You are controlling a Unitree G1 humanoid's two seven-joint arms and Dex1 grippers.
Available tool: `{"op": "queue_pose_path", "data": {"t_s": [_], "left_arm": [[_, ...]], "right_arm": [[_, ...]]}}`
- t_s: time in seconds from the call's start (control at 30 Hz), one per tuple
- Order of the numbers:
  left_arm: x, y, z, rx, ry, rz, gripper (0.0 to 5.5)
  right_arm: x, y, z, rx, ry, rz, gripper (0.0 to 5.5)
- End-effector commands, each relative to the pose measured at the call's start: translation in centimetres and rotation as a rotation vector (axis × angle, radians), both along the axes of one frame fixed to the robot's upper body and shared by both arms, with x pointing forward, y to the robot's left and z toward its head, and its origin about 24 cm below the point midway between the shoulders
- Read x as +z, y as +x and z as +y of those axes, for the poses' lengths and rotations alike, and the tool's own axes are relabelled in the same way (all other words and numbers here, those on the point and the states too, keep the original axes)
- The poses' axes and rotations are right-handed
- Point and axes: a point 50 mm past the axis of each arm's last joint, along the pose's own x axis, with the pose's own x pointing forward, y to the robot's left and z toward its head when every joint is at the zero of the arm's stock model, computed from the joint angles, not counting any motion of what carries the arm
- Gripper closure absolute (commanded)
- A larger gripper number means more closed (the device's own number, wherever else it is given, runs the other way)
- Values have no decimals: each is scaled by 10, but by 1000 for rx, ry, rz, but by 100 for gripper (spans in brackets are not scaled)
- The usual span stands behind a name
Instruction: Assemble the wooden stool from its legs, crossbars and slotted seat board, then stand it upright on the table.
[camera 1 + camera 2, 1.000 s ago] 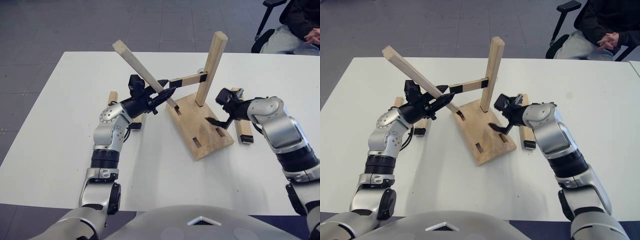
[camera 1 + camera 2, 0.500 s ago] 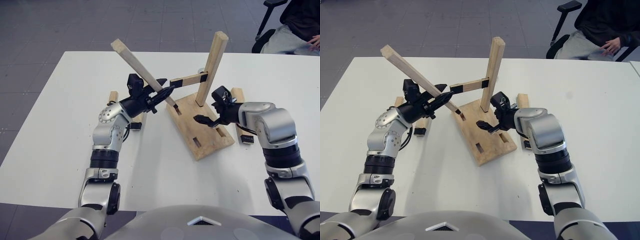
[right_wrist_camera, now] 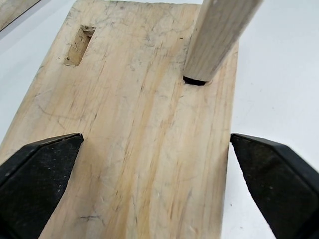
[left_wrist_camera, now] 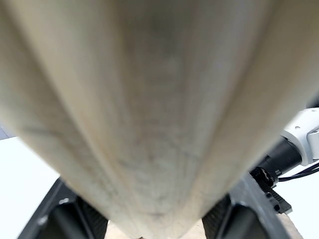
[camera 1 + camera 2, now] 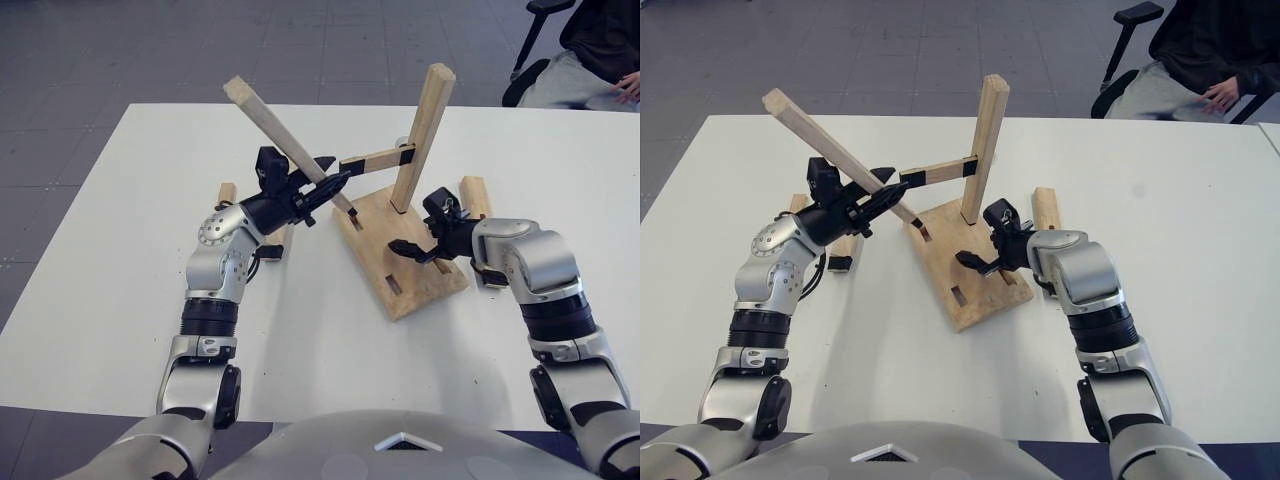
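Seat board [image 5: 405, 262] is seen lying flat near the middle of the white table [image 5: 120, 250]. Empty slots are shown in its top face. An upright leg [image 5: 422, 135] is stood in the slot at the board's far right corner. A tilted leg [image 5: 285, 145] is leaned up and away to the left from the board's far left corner. Whether its lower end is seated in a slot cannot be told. A crossbar [image 5: 377, 158] with black ends is carried above the board's far edge. It is joined to the upright leg and is run toward the tilted one.

The tilted leg is clamped low on its length by the left gripper [image 5: 335, 170], just left of the board, with a finger at each side of the wood. The right gripper [image 3: 155, 139] is held over the board's right part with its fingers spread wide. Nothing is gripped, and bare board is seen between them.

Three spare pieces are laid flat on the table: two [image 5: 226, 193] left of the board, one [image 5: 472, 195] just right of it.
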Motion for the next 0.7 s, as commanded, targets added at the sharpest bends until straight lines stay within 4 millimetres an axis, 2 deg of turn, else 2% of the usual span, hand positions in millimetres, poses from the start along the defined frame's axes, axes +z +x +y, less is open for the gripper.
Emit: {"op": "queue_pose_path", "data": {"t_s": [0.03, 0.43, 0.7], "left_arm": [[6, 3, 0, -3, 15, -11, 346], [5, 2, 5, -1, 30, -5, 346], [-6, -9, 4, -31, 41, 31, 346]], "right_arm": [[-24, -13, -5, 1, -31, 120, 0], [-19, -24, 4, 132, 22, 149, 0], [-17, -21, 3, 120, 13, 136, 0]]}}
